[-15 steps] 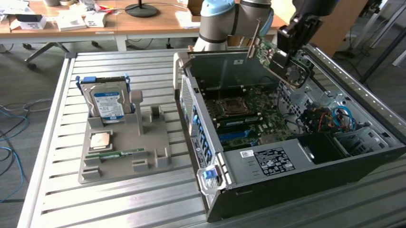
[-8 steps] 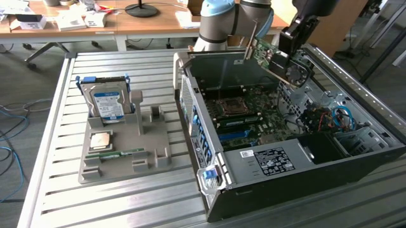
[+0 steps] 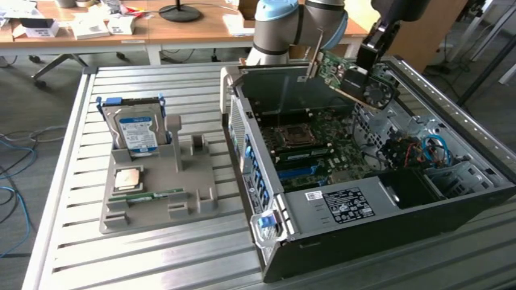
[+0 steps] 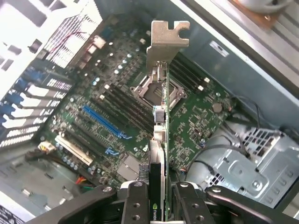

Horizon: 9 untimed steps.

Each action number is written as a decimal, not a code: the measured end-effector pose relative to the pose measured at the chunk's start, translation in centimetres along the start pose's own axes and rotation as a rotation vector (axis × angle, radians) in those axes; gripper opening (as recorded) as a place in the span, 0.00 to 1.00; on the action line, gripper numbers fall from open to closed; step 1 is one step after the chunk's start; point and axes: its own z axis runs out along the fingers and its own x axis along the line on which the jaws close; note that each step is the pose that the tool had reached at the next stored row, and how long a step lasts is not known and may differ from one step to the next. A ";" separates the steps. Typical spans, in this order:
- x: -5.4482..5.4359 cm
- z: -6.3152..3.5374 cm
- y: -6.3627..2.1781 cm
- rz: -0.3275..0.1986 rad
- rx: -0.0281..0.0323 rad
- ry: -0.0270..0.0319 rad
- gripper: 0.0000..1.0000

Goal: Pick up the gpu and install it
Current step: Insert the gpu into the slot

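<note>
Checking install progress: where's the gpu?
The gpu is held in the gripper above the motherboard inside the open computer case, exterior view's upper right; not seated.

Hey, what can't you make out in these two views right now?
Wrist view: the gpu is edge-on, so its faces are hidden; it also covers the motherboard strip beneath it.
Exterior view: text on the hard drive label is too small; the gpu blocks part of the case behind it.

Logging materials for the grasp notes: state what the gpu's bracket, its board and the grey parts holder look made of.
Bracket: bare sheet metal, likely steel; dull silvery, stamped notches.
Gpu board: green laminate, probably fibreglass; soldered parts show.
Parts holder: matte grey plastic, possibly printed; uniform colour, blocky ribs.
</note>
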 end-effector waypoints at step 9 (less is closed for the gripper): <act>0.0 0.09 0.00 -0.164 -0.0036 0.0071 0.26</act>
